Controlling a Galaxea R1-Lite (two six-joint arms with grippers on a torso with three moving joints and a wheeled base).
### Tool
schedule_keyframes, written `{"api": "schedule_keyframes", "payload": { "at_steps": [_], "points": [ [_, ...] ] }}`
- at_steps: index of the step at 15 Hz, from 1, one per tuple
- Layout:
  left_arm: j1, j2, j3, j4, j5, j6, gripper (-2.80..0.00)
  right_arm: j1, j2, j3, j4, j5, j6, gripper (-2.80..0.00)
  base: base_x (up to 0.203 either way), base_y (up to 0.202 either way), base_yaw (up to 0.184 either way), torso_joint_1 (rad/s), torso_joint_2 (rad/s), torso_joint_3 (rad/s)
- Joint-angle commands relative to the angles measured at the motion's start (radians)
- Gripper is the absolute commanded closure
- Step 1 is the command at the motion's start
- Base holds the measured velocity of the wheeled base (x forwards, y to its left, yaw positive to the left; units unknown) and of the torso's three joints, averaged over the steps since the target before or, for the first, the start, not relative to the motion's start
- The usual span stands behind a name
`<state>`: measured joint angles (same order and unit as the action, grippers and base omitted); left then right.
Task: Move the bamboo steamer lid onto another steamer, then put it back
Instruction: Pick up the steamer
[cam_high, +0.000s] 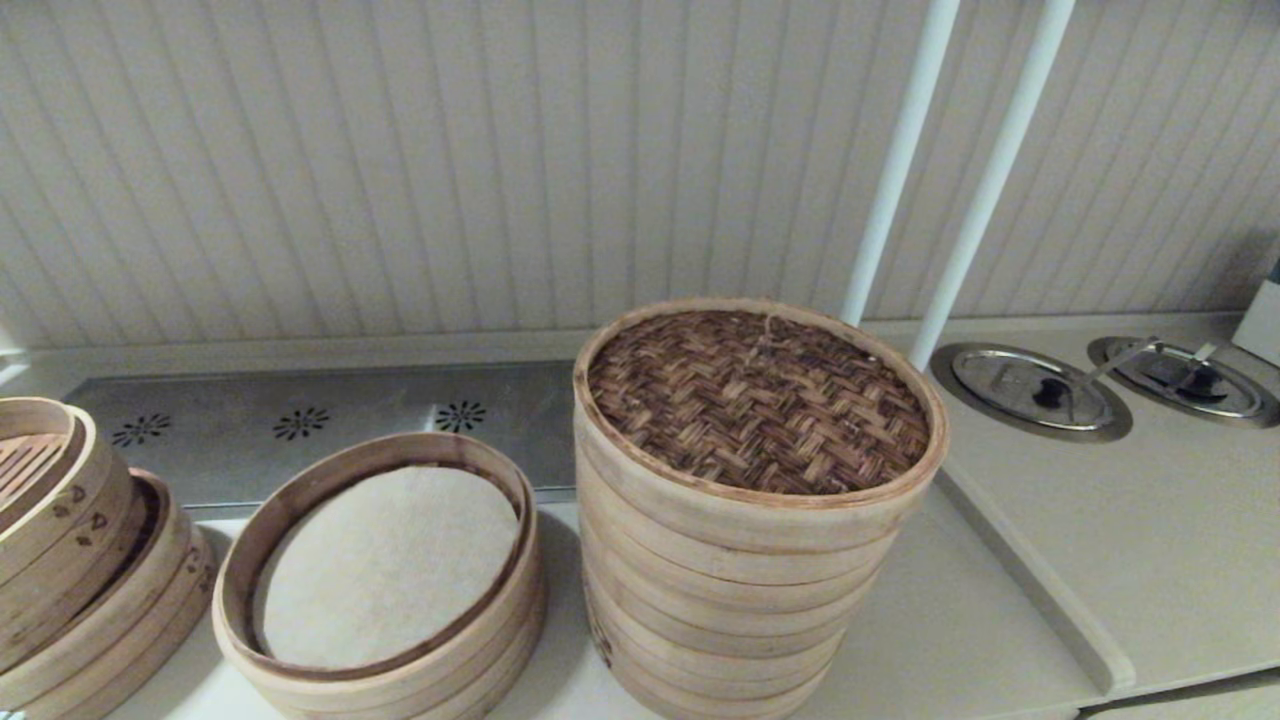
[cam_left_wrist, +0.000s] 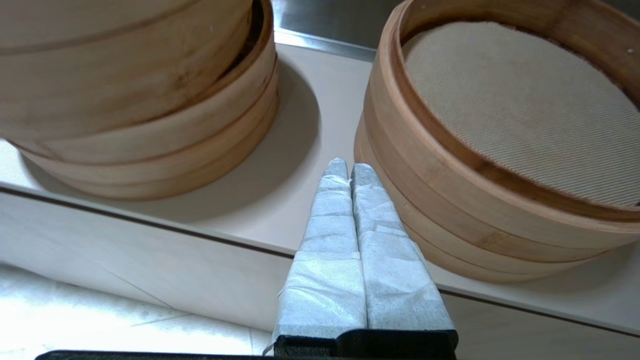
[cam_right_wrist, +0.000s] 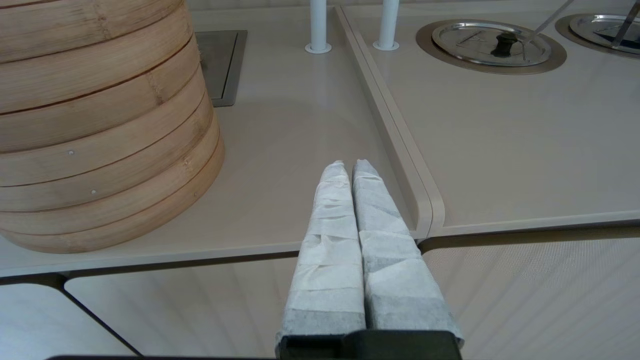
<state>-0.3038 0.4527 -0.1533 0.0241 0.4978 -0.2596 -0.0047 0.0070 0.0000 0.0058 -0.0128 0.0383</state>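
The bamboo steamer lid (cam_high: 757, 400), with its dark herringbone face and pale hoop rim, lies flat on top of the tall stack of steamer rings (cam_high: 720, 600) in the middle of the counter. The lid hides the stack's liner. The stack's side also shows in the right wrist view (cam_right_wrist: 100, 125). My left gripper (cam_left_wrist: 349, 167) is shut and empty, low at the counter's front edge between the tilted trays and the low steamer. My right gripper (cam_right_wrist: 351, 165) is shut and empty at the front edge, to the right of the stack. Neither gripper shows in the head view.
A low steamer with a white cloth liner (cam_high: 232, 560) stands left of the stack. Tilted trays with burnt-in marks (cam_high: 60, 560) are at the far left. Two white poles (cam_high: 890, 190) rise behind the stack. Metal lids (cam_high: 1035, 390) sit in the right counter beyond a raised ridge (cam_high: 1030, 580).
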Motion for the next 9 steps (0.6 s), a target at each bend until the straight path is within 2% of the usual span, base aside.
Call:
{"api": "schedule_keyframes", "payload": {
  "at_steps": [1, 9],
  "points": [
    [0.000, 0.006, 0.049, -0.037, 0.004, -0.012, 0.00, 0.000, 0.001, 0.002, 0.000, 0.000, 0.000, 0.00, 0.000, 0.000, 0.000, 0.000, 0.00, 0.000],
    [0.000, 0.012, 0.065, -0.063, 0.004, -0.037, 0.00, 0.000, 0.001, 0.003, 0.000, -0.001, 0.000, 0.00, 0.000, 0.000, 0.000, 0.000, 0.00, 0.000]
  ]
}}
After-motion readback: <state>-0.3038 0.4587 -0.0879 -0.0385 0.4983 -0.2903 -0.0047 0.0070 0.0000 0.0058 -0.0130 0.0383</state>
